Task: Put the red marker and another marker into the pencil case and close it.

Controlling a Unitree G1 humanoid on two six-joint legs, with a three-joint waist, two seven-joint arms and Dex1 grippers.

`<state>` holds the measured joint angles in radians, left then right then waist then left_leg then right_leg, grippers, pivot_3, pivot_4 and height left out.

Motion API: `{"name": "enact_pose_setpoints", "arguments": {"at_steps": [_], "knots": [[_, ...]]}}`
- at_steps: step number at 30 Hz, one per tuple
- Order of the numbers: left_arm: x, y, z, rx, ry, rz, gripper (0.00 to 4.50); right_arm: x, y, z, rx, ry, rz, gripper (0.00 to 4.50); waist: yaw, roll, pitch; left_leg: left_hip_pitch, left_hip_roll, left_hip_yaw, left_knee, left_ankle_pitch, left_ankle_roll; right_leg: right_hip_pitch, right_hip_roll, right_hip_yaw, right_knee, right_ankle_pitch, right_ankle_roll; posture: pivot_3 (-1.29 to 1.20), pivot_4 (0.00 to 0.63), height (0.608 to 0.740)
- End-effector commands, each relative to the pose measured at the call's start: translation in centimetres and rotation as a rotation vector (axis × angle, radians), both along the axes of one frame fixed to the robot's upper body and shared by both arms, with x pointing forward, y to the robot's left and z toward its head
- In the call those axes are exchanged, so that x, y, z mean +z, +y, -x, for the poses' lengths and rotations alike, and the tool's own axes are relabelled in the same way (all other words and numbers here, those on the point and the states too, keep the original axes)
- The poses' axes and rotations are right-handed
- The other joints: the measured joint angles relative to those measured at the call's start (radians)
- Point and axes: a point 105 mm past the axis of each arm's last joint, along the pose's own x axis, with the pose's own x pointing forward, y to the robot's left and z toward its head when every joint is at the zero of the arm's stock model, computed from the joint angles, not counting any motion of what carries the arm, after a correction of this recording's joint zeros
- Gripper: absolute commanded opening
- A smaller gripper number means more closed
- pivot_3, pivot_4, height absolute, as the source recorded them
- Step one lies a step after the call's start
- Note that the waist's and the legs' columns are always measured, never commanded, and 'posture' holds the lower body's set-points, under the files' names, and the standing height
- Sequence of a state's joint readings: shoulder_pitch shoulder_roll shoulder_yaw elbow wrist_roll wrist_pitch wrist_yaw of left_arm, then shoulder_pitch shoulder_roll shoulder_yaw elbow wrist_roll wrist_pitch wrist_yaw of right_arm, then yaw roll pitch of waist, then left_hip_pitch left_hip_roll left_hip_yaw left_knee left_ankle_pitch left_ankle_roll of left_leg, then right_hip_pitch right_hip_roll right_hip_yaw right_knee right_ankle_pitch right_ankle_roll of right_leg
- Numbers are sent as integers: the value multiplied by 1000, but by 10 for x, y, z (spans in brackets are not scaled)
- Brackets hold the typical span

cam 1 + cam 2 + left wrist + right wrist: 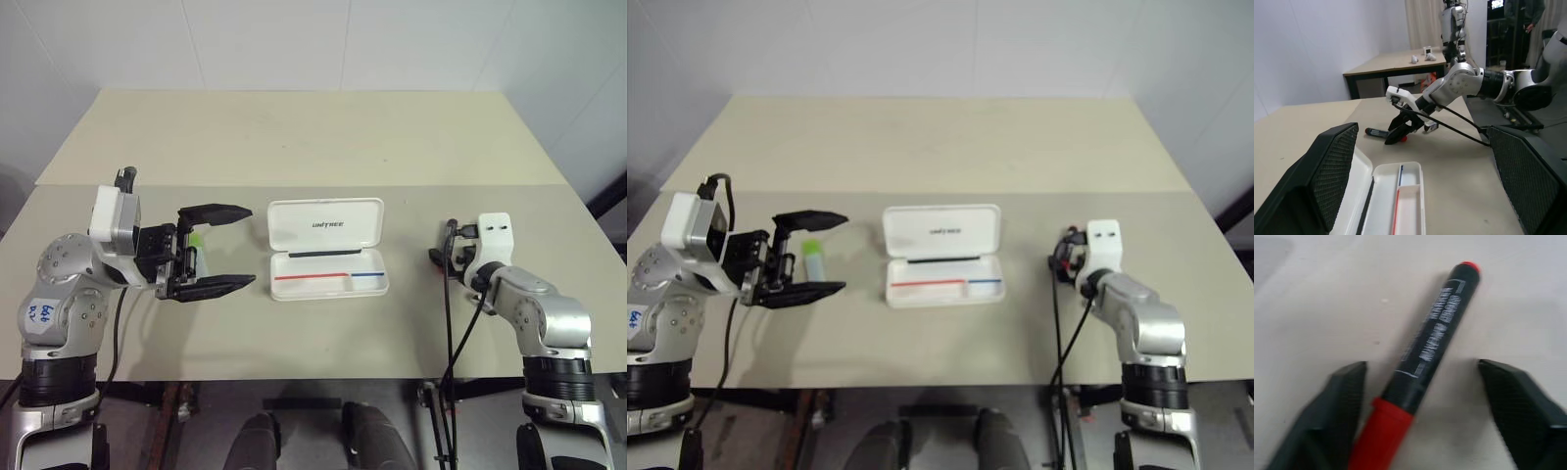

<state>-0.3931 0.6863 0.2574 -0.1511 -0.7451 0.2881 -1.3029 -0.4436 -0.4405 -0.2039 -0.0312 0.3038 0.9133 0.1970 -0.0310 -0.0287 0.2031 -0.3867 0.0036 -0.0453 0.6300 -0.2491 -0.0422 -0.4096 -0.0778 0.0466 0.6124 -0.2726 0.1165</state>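
red marker (1425, 347): slim black barrel, red cap, flat between parted right gripper (1420, 396) fingers. glossy white case (328, 272), open on matte beige table (294, 137). left gripper (217, 247) spread wide.

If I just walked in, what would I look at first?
Probably the white pencil case lying open in the middle of the table. Left of it, the left gripper hovers open near a green marker. On the right, the right gripper straddles a red marker lying on the table.
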Motion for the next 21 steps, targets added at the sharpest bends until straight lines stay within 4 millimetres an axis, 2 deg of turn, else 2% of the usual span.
{"name": "enact_pose_setpoints", "arguments": {"at_steps": [1,6,9,13,15,18,21], "knots": [[9,3,7,0,-48,-8,4500,-13,2,2,2,60,-9,2481,1,0,0,0,0,0,0,0,0,0,0,0,0,0,0,0,150,740],[10,4,7,20,-59,-10,4500,-4,8,-3,35,23,6,723,1,-1,0,0,0,1,1,0,0,0,0,0,-2,0,-1,0,150,740],[10,5,8,32,-66,-9,4500,15,9,-11,72,-59,33,663,-3,-1,0,0,0,2,0,0,0,0,0,1,-2,0,-2,0,150,740],[11,8,8,49,-78,-3,4500,58,8,-25,115,-233,60,663,-6,2,1,0,0,4,0,1,1,-1,0,2,-3,1,-3,0,150,740],[12,10,8,59,-82,-1,4500,86,10,-31,139,-335,68,663,-6,2,1,-1,1,5,-1,1,1,-2,0,2,-3,2,-1,0,150,740],[12,12,8,71,-87,3,4500,126,23,-34,210,-469,65,663,-6,3,2,-1,1,4,-3,1,1,-3,0,1,-2,3,2,0,150,740],[11,14,8,83,-87,5,4500,161,55,-28,372,-568,51,663,-5,3,2,-1,1,3,-4,0,0,-4,1,1,-2,5,5,0,150,740]]}}
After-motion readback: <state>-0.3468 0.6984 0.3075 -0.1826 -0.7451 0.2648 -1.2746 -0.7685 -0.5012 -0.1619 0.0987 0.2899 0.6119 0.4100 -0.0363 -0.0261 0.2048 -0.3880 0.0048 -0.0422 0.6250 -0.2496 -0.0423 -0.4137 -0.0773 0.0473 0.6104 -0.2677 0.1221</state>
